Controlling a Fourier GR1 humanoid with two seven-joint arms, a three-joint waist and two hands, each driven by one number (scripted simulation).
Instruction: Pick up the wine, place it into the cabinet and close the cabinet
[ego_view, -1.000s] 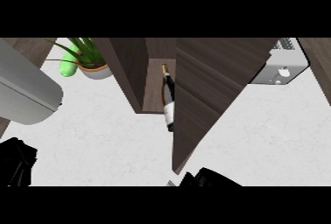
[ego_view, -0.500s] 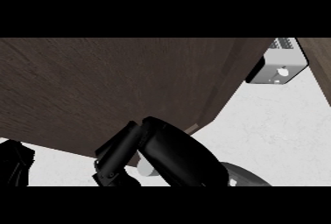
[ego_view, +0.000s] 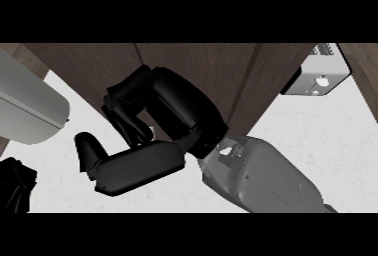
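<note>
Right hand (ego_view: 159, 130), fingers curled and holding nothing visible, rests against the dark cabinet door (ego_view: 199, 70), which is still partly open. Left hand (ego_view: 16, 182) shows only as a dark shape at the lower left, far from the door; its finger position cannot be told. No wine bottle is visible; presumably it stands behind the door. Glass is heavy, rigid, slippery and breakable, so the body is the best place to grasp.
</note>
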